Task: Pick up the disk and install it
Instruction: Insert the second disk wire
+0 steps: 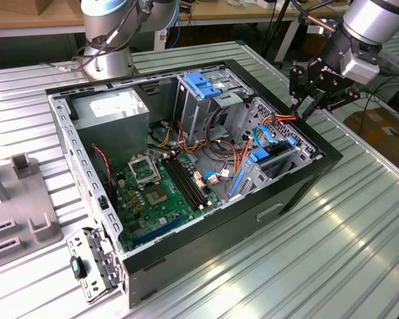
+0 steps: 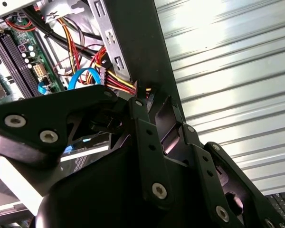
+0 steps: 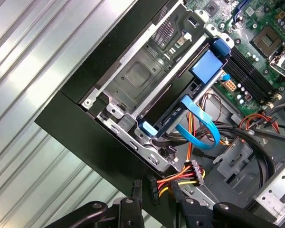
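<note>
I see the disk (image 3: 180, 102) seated in the metal bay at the case's front corner, its blue carrier frame and a blue cable (image 3: 204, 126) by it; in the exterior view it sits at (image 1: 276, 159). Gripper (image 1: 310, 101) hangs just above the case (image 1: 186, 256) rim near that bay, holding nothing, w/ fingers (image 3: 133, 202) near each other; can't tell if fully closed. 1 motherboard (image 1: 156, 193) lies well apart.

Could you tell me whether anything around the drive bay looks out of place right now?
Nothing looks damaged. The disk sits in its bay slightly tilted, and loose cables with an unplugged connector hang beside it, under the pincer.
</note>
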`<state>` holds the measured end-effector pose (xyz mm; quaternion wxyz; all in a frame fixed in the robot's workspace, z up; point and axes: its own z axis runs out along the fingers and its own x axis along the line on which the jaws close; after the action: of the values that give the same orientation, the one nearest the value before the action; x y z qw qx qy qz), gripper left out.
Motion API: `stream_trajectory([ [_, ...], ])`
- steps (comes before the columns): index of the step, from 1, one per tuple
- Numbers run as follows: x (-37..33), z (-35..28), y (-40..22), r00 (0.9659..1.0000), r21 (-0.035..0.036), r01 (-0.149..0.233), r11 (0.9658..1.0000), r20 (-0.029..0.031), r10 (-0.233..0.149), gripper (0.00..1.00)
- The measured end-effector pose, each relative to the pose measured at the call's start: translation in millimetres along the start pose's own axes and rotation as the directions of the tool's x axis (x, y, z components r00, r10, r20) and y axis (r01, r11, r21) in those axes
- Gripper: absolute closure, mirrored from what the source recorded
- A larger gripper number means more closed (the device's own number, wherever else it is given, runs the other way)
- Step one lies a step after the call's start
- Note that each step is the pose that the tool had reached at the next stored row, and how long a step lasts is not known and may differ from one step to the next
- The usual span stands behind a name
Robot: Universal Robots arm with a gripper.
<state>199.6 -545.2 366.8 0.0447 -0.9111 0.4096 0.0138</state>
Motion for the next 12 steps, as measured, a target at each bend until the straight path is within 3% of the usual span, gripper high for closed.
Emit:
stream_trajectory([
  [10, 0.6, 0.7, -1.2, 1.0, 0.0, 0.0, 1.0, 0.0001, 0.0, 0.64],
  [11, 0.6, 0.7, -1.3, 1.0, 0.0, 0.0, 1.0, 0.0001, 0.0, 0.65],
  [12, 0.6, 0.7, -1.3, 1.0, 0.0, 0.0, 1.0, 0.0001, 0.0, 0.73],
])
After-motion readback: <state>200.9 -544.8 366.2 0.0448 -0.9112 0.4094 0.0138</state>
